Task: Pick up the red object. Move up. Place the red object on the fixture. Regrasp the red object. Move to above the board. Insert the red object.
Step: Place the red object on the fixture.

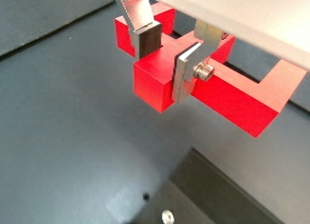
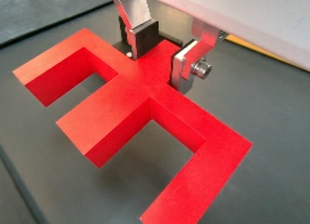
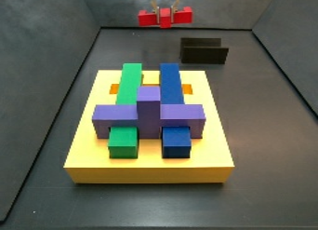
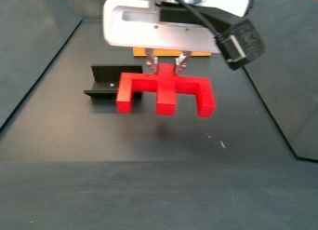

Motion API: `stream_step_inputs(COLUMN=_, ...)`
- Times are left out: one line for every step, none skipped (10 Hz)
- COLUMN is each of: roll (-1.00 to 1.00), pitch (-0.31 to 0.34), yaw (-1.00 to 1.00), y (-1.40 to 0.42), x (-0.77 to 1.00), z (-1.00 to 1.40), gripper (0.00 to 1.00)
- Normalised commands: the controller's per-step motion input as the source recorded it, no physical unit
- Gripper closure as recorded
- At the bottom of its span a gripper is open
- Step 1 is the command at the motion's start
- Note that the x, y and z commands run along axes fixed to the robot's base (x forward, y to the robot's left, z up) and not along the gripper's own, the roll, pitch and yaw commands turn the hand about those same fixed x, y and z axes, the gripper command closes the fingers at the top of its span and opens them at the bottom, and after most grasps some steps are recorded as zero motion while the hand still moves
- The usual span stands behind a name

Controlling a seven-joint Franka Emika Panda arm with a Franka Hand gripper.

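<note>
Lift step: your hand (image 4: 165, 60) is clenching the red E-shaped block (image 4: 165, 90) above the counter; next, be lowering it onto the dark L-shaped fixture (image 4: 108, 79).

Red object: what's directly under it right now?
In a side view the red object hangs shut in the gripper above bare dark floor. The fixture stands beside it, partly hidden. Floor straight beneath is mostly bare in wrist views.

You are looking at a laboratory test cell: a dark grey walled floor (image 3: 50, 113), a black L-shaped fixture (image 3: 205, 52) and a yellow board (image 3: 149, 159) carrying green, blue and purple blocks. The gripper (image 4: 163, 62) hangs above the floor clamping the red object (image 4: 165, 92).
</note>
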Motion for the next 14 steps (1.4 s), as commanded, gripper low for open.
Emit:
stream_step_inputs(roll=-0.61, pitch=0.000, yaw=-0.15, y=0.00, x=1.00, z=0.00, gripper=1.00)
stream_step_inputs(roll=-0.60, pitch=0.000, yaw=-0.16, y=0.00, x=1.00, z=0.02, gripper=1.00)
stream_step_inputs(roll=-0.60, pitch=0.000, yaw=-0.15, y=0.00, x=1.00, z=0.09, gripper=1.00)
stream_step_inputs(roll=-0.53, pitch=0.011, yaw=-0.12, y=-0.06, x=1.00, z=0.18, gripper=1.00)
stream_step_inputs(roll=-0.45, pitch=0.111, yaw=-0.08, y=-0.11, x=1.00, z=0.29, gripper=1.00)
stream_step_inputs(roll=-0.40, pitch=0.134, yaw=-0.05, y=-0.15, x=1.00, z=0.30, gripper=1.00)
stream_step_inputs(roll=-0.37, pitch=0.149, yaw=-0.03, y=-0.18, x=1.00, z=0.30, gripper=1.00)
stream_step_inputs(roll=-0.37, pitch=0.149, yaw=-0.03, y=-0.19, x=1.00, z=0.29, gripper=1.00)
stream_step_inputs(roll=-0.33, pitch=0.134, yaw=-0.03, y=-0.21, x=1.00, z=0.19, gripper=1.00)
stream_step_inputs(roll=-0.29, pitch=0.140, yaw=0.00, y=-0.27, x=1.00, z=0.13, gripper=1.00)
stream_step_inputs(roll=-0.28, pitch=0.154, yaw=0.00, y=-0.29, x=1.00, z=0.11, gripper=1.00)
stream_step_inputs(roll=-0.29, pitch=0.154, yaw=0.00, y=-0.28, x=1.00, z=0.10, gripper=1.00)
stream_step_inputs(roll=-0.26, pitch=0.177, yaw=-0.01, y=-0.23, x=1.00, z=0.02, gripper=1.00)
stream_step_inputs(roll=-0.26, pitch=0.189, yaw=0.00, y=-0.25, x=1.00, z=0.04, gripper=1.00)
